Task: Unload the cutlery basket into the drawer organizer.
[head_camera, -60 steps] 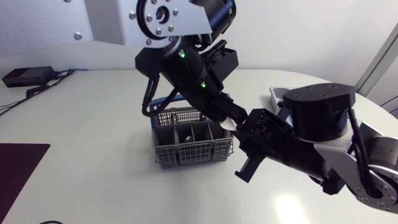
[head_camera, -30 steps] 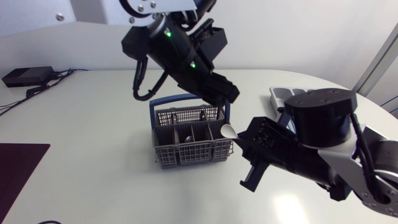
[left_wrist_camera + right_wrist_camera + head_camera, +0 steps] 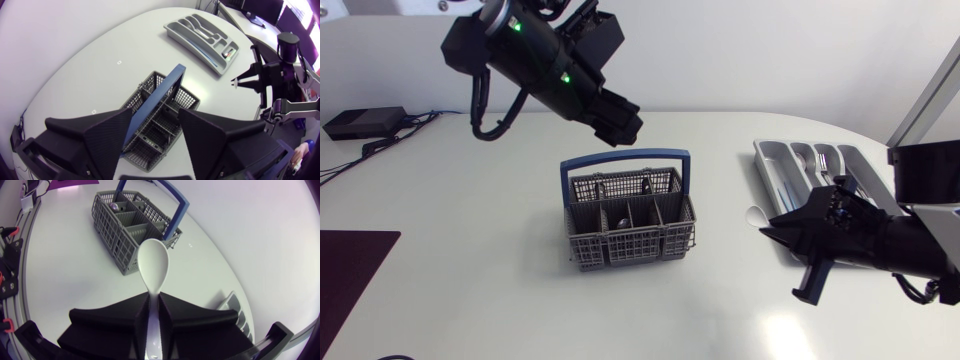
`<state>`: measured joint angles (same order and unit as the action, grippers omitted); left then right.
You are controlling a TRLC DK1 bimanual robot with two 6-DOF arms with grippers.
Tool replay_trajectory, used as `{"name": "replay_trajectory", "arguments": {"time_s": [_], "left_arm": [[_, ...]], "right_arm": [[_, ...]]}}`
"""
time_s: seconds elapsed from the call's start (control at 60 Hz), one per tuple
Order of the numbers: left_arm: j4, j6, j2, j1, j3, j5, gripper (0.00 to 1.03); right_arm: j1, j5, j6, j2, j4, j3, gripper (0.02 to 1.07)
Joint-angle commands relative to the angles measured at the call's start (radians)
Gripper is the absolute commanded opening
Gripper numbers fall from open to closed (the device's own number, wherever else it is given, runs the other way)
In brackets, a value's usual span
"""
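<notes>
**Item in transit:** white spoon [image 3: 154, 270]. Handle end is clamped btwn the fingers of the right pincer [image 3: 154, 300]. The bowl projects fwd of the tips, clear of the counter [image 3: 470, 250]. Pos. per head view: in the air btwn the basket [image 3: 628, 228] and the organizer [image 3: 767, 168], just beside the organizer's near long wall.

**Basket:** grey mesh, blue handle [image 3: 625, 160] upright, stands mid-counter. Not empty: one dark item in a middle compt. and a metal piece in a rear compt. Type cannot be told.

**Organizer:** grey tray w/ long slots, at the counter's right side. Metal cutlery lies in the middle slots. The slot nearest the basket holds a long blue item, but is only partly seen.

**Left pincer** [image 3: 156, 125]: fingers wide apart, nothing held. It hangs high, above and behind the basket. In its wrist view the basket handle shows btwn the fingers, well below them.

**Step in hand (judgement):** transfer leg. Spoon is out of the basket, not yet deposited. Task approx. mid-way.

**Next move req.:**
1. Carry spoon over the matching slot.
2. Align its length w/ the slot axis.
3. Lower close to the slot floor.
4. Spread the fingers.

**Caution:** grip is at the handle end only, so the spoon may pivot; keep tilt low. Left arm is well apart, so no clash is expected.
</notes>
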<state>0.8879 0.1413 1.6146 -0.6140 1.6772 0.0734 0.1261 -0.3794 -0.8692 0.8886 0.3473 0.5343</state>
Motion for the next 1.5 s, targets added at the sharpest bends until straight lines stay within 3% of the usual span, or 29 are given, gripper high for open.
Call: {"name": "replay_trajectory", "arguments": {"time_s": [0.0, 0.267, 0.567, 0.7, 1.05, 1.383, 1.483], "left_arm": [[-0.015, 0.040, -0.038, 0.010, -0.063, -0.009, 0.69], [-0.049, 0.070, -0.081, 0.011, -0.185, -0.027, 0.69], [-0.063, 0.089, -0.102, -0.001, -0.254, -0.037, 0.69], [-0.063, 0.095, -0.108, -0.016, -0.267, -0.038, 0.69], [-0.066, 0.121, -0.137, -0.041, -0.312, -0.044, 0.69], [-0.066, 0.146, -0.173, -0.061, -0.346, -0.050, 0.69], [-0.066, 0.155, -0.180, -0.070, -0.356, -0.052, 0.69]], "right_arm": [[-0.108, -0.055, -0.136, 0.013, 0.042, -0.014, 0.09], [-0.441, -0.191, -0.488, 0.216, 0.125, 0.053, 0.09], [-0.697, -0.197, -0.853, 0.553, 0.208, 0.279, 0.09], [-0.757, -0.165, -0.976, 0.690, 0.288, 0.412, 0.09], [-0.842, -0.046, -1.160, 0.894, 0.289, 0.563, 0.09], [-0.842, -0.015, -1.192, 0.946, 0.147, 0.510, 0.10], [-0.842, -0.015, -1.191, 0.943, 0.107, 0.487, 0.23]]}}
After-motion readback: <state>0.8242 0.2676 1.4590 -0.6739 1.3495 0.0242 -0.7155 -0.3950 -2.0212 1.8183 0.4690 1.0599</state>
